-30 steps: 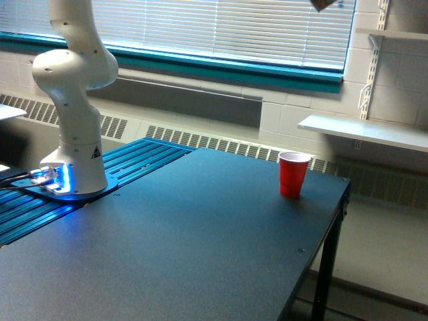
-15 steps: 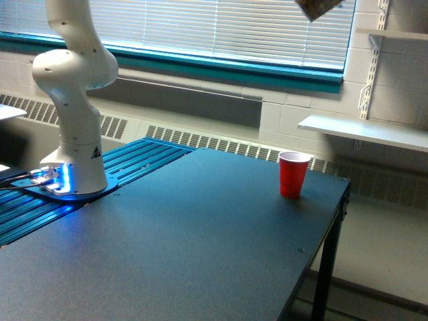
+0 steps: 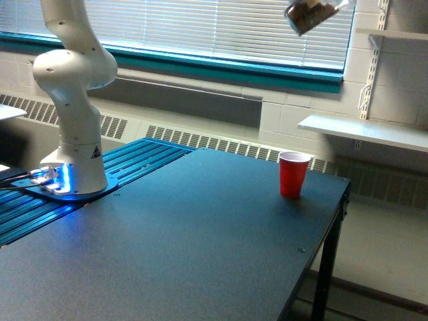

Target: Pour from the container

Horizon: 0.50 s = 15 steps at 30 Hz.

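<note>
Jaws lie out of frame, state unknowable; tilted container (image 3: 309, 15) hangs high above red cup (image 3: 293, 174).

clear cup (image 3: 309, 16): one (brown bits inside)
red cup (image 3: 293, 174): one
table (image 3: 187, 234): one
robot arm (image 3: 72, 100): one

— What hangs at the top of the view?
— The clear container (image 3: 309, 16), tilted, brown bits inside, high above the red cup (image 3: 293, 174).
— And the cup?
— Upright near the dark table's (image 3: 167, 247) far corner on the exterior view's right. The arm's white base (image 3: 70, 120) stands opposite.
</note>
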{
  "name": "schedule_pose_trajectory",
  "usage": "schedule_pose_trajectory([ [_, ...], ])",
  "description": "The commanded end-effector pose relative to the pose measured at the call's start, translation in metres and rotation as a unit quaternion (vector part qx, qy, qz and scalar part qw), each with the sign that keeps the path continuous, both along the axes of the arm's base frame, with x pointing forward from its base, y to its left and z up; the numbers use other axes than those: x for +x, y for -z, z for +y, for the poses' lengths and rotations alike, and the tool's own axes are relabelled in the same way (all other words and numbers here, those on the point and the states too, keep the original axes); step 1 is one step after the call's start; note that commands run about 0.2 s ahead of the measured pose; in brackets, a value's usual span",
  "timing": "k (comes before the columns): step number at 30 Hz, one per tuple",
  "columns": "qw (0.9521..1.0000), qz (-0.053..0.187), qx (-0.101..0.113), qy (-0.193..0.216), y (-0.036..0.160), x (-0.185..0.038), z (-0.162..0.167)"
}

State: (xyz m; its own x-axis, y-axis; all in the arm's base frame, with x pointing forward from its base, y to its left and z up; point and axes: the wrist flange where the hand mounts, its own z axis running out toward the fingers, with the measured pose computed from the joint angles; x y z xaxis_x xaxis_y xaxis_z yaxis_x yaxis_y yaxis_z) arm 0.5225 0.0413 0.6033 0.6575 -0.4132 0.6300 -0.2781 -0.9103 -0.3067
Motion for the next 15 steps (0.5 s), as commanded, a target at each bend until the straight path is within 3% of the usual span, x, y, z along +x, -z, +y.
schedule_pose_trajectory([
  [1, 0.9971, -0.006, -0.028, -0.070, 0.005, -0.016, 0.041],
  [8, 0.9921, 0.004, -0.040, -0.119, 0.023, -0.031, 0.070],
  [15, 0.9870, 0.030, -0.052, -0.149, 0.046, -0.044, 0.092],
])
